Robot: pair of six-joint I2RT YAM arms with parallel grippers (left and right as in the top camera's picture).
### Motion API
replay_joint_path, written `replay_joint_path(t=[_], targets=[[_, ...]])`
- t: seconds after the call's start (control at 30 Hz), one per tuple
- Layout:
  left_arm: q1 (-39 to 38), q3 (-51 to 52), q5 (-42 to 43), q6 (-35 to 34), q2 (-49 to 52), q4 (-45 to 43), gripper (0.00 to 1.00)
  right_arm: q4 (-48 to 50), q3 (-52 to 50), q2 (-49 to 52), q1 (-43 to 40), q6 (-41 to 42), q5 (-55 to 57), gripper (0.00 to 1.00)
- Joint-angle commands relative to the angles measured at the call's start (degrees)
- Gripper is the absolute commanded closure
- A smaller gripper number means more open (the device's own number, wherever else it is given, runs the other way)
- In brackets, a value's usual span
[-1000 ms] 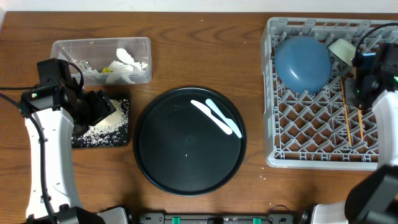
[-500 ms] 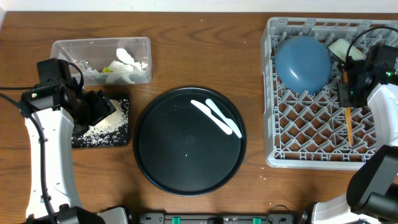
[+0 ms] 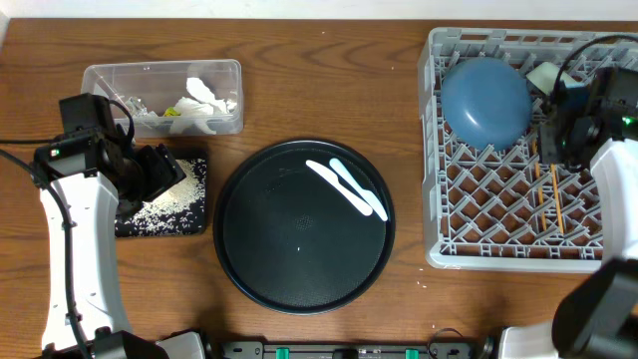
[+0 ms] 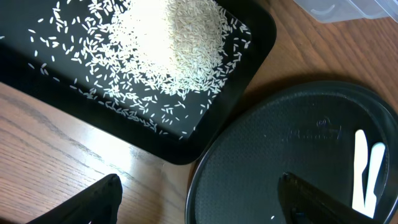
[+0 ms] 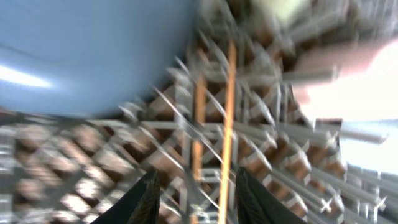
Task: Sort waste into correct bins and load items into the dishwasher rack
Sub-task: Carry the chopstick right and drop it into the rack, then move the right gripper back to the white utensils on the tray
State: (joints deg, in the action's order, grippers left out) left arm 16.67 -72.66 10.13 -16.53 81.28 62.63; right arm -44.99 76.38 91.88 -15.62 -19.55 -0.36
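My right gripper (image 3: 555, 140) hangs open over the grey dishwasher rack (image 3: 436, 199), beside the upturned blue bowl (image 3: 485, 100). In the right wrist view, two wooden chopsticks (image 5: 228, 112) lie on the lattice below the parted right gripper (image 5: 196, 172), free of its fingers. From overhead the chopsticks (image 3: 559, 194) lie side by side on the rack floor. My left gripper (image 3: 169, 172) is open and empty at the black tray (image 3: 125, 224) of rice grains (image 3: 169, 204). In the left wrist view the left gripper (image 4: 199, 205) straddles the round tray's rim.
A clear tub (image 3: 164, 97) holding tissues and wrappers stands at the far left. The round black tray (image 3: 304, 249) in the middle carries a white and a pale-blue knife (image 3: 347, 187). A small white cup (image 3: 546, 75) sits near the middle of the rack's far edge.
The right gripper has opened and let the chopsticks drop; they now lie flat on the rack floor. It has shifted slightly left. The left arm has not moved.
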Motion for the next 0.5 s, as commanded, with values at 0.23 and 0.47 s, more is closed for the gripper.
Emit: replay_joint_path(t=[0.23, 0.47], targets=[[0.1, 0.3, -0.1, -0.3, 0.0, 0.1, 0.19, 1.2, 3.0, -7.7, 18.6, 3.9, -17.7, 0.59], [0.1, 0.3, -0.1, -0.3, 0.0, 0.1, 0.19, -0.7, 3.0, -1.5, 33.2, 3.6, -17.6, 0.59]])
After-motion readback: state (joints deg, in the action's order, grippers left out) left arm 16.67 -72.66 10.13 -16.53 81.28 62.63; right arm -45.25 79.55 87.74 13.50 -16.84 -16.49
